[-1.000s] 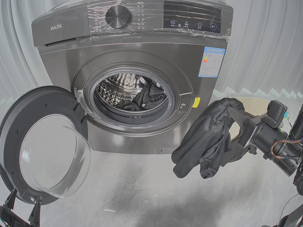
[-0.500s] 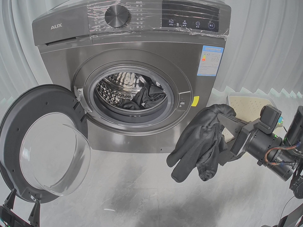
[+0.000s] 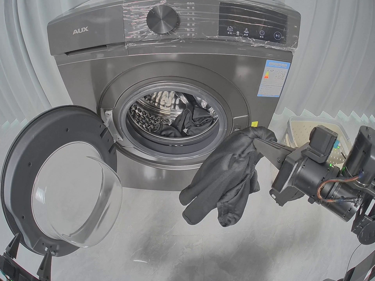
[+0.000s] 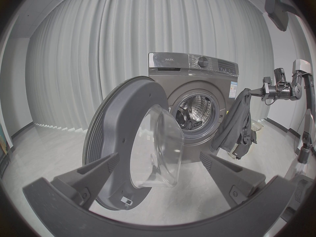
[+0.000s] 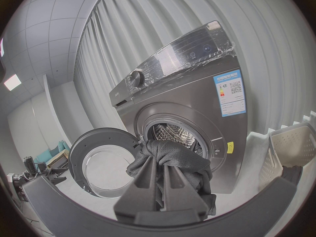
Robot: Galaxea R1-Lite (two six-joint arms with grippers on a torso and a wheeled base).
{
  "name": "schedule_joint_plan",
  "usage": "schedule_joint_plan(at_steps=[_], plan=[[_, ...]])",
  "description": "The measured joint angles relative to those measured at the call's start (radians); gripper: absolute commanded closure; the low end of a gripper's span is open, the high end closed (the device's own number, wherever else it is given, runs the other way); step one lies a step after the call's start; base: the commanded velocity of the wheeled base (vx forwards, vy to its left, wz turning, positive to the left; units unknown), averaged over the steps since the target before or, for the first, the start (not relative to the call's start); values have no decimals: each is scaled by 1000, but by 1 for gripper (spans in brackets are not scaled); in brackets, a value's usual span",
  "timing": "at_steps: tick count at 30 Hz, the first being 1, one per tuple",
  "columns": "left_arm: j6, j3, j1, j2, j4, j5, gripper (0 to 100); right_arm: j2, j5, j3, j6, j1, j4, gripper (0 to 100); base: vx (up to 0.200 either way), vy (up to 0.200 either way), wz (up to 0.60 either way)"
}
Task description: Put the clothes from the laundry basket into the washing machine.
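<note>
- Nearer the round mouth of the washing machine [image 3: 175, 65] than before, the limp dark knit garment [image 3: 222, 176] hung pinched between the fingers of the right gripper [image 3: 259, 142].
- Near the open glass-bowled door [image 3: 50, 145], the left gripper [image 4: 157, 155] held its fingers wide apart.

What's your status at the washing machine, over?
Right gripper shut on dark garment, hanging clear of floor, right of drum. Left gripper open, low by swung-open door. Nothing between garment and drum; dark clothes already inside.
</note>
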Motion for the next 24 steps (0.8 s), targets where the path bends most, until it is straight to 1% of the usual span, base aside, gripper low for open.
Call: schedule_joint_plan(at_steps=[2, 3, 6, 8, 9, 11, 12, 14, 15, 17, 20, 23, 24], plan=[[11, 0, 0, 0, -1, -5, 0, 11, -10, -15, -1, 1, 0, 100, 0, 0, 0], [16, 0, 0, 0, -4, -14, 0, 19, -22, -26, -1, 2, 1, 100, 0, 0, 0], [16, -6, 1, 0, -26, -60, 0, 40, -55, -61, -1, 9, 1, 100, 0, 0, 0], [13, -41, 2, 1, -47, -108, 0, 55, -70, -83, 0, 13, 2, 100, 0, 0, 0], [11, -74, 4, 9, -57, -160, 0, 65, -79, -99, 0, 16, 2, 100, 0, 0, 0], [9, -114, 6, 27, -65, -230, 0, 80, -89, -120, 2, 18, 2, 100, 0, 0, 0], [7, -139, 7, 46, -72, -274, 0, 90, -93, -135, 4, 20, 2, 100, 0, 0, 0], [4, -163, 8, 89, -79, -323, 0, 107, -99, -155, 11, 24, 1, 100, 0, 0, 0], [4, -176, 8, 129, -86, -357, 0, 119, -104, -168, 21, 27, 1, 100, 0, 0, 0], [6, -187, 5, 195, -96, -407, 0, 136, -110, -184, 39, 34, 2, 100, 0, 0, 0], [8, -197, -7, 308, -131, -468, 0, 160, -117, -209, 59, 44, 1, 100, 0, 0, 0], [10, -203, -28, 423, -196, -499, 0, 180, -121, -235, 72, 51, 1, 100, 0, 0, 0], [11, -203, -41, 483, -236, -510, 0, 189, -123, -248, 77, 54, 1, 100, 0, 0, 0]])
